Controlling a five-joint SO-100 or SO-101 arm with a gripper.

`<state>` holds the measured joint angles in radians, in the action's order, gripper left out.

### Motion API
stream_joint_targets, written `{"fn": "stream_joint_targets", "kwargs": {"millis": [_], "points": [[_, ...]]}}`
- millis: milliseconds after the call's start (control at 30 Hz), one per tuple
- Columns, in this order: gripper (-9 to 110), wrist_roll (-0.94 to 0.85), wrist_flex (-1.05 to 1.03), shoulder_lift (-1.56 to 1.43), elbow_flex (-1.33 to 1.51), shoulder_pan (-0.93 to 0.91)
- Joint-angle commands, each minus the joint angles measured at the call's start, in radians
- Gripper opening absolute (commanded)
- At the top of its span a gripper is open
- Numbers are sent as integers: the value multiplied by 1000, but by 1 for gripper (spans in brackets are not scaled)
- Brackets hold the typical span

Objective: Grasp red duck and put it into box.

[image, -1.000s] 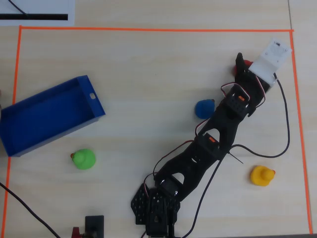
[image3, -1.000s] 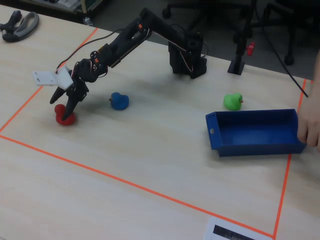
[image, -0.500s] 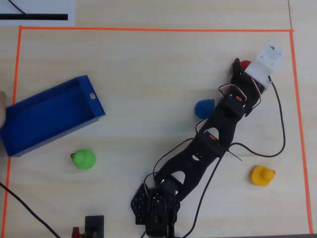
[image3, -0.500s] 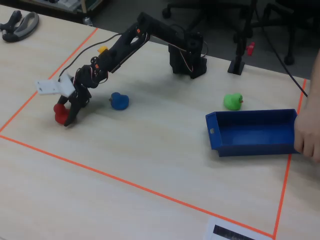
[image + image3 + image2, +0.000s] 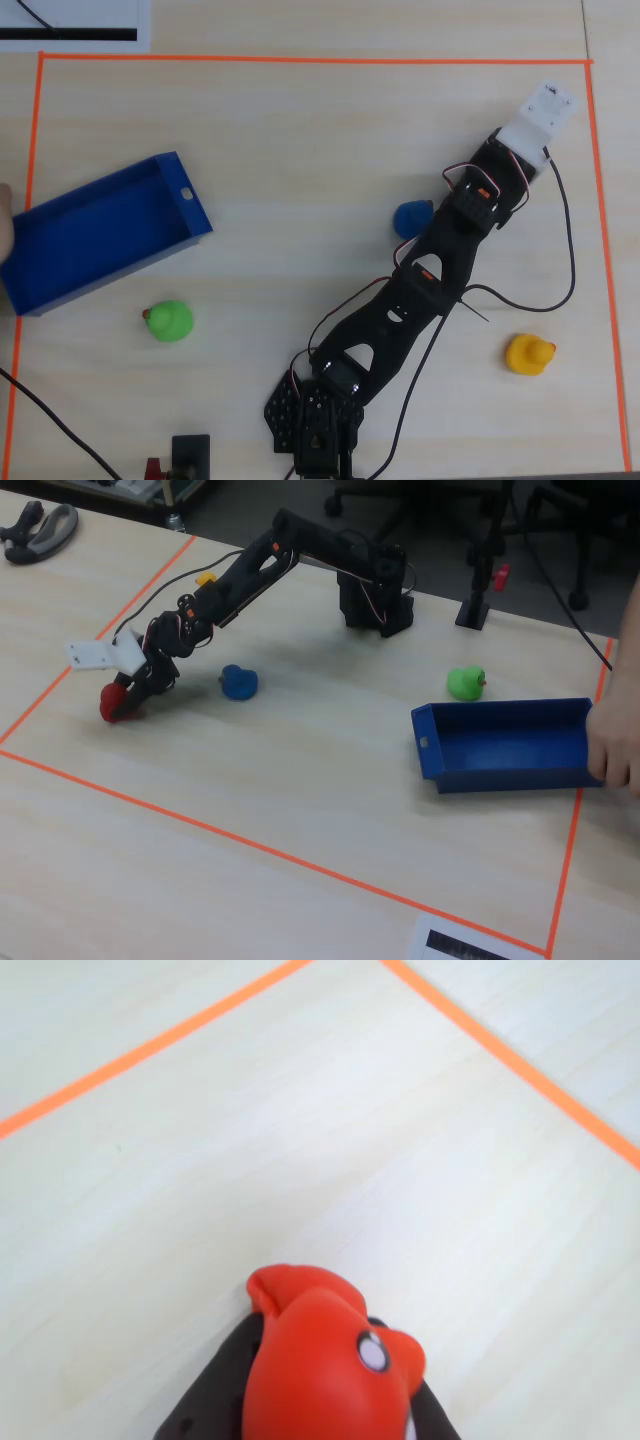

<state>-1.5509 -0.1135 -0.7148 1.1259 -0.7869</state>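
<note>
Though hidden beneath the arm from overhead, red duck clamped in the hand at wrist view.

There are four toy ducks, one red duck, one blue duck, one green duck and one yellow duck, plus one blue box and one black robot arm.
</note>
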Motion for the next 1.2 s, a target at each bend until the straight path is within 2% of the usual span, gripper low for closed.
{"fn": "stream_joint_targets", "kwargs": {"millis": [0,133,300,433,600,700,800,1167], "points": [[0,67,31,-74,-2,-12],[0,261,-147,-296,-15,9],[0,540,-692,-630,-98,175],[0,718,-1046,-845,-81,433],[0,897,-1305,-988,0,848],[0,1017,-1344,-997,75,1081],[0,1091,-1308,-982,135,1238],[0,1117,-1114,-778,193,1601]]}}
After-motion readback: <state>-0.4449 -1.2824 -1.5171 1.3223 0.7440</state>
